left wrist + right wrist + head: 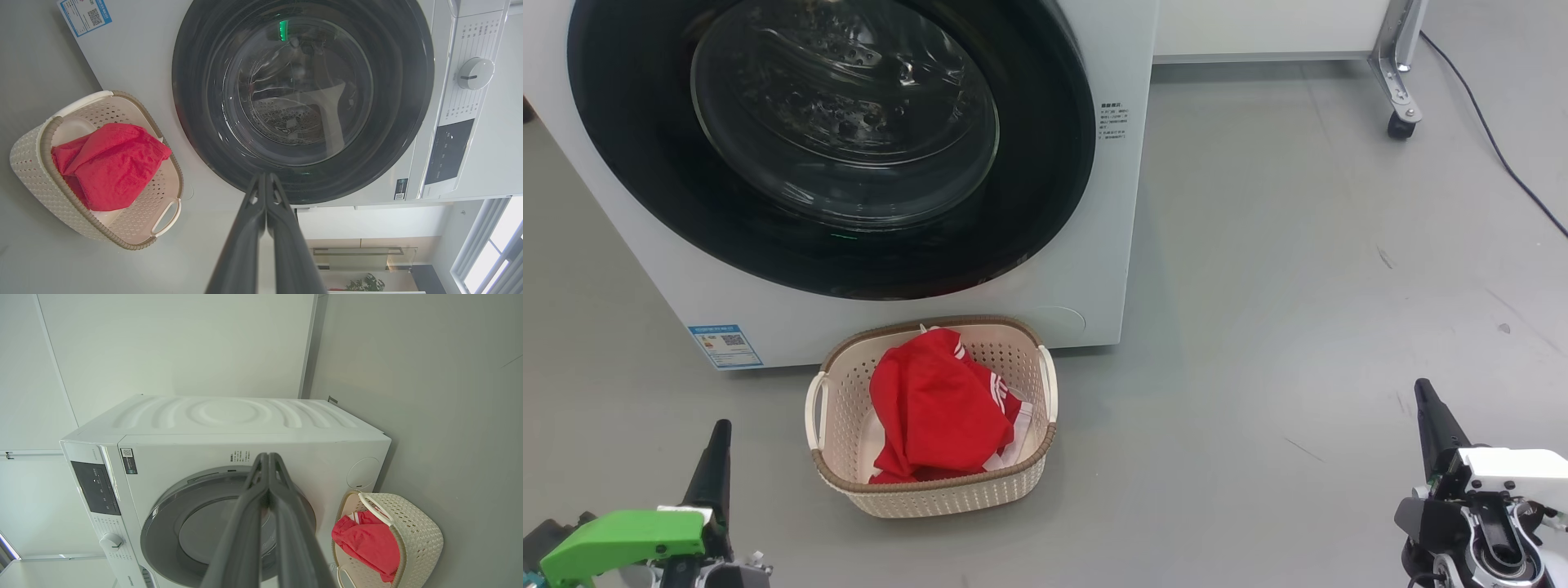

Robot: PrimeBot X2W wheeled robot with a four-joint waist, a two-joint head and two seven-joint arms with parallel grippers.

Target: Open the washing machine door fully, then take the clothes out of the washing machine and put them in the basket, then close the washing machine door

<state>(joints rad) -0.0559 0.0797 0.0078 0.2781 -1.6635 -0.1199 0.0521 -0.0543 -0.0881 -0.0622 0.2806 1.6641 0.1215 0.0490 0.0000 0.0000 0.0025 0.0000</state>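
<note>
Both your left fingers [712,469] and right fingers [1436,429] are pressed together, empty. Ahead, the washing machine door [833,147] looks shut (job likely done); red clothes [935,408] lie in the basket [947,500], nearer the left fingers.

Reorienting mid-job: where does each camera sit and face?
Head view: on the head, facing down at the shut washing machine door and basket; left jaws lower left, right jaws lower right.
Left wrist view: left wrist, along shut jaws at the door.
Right wrist view: right wrist, along shut jaws at the washing machine, front and side.
All share door, basket, clothes.
</note>
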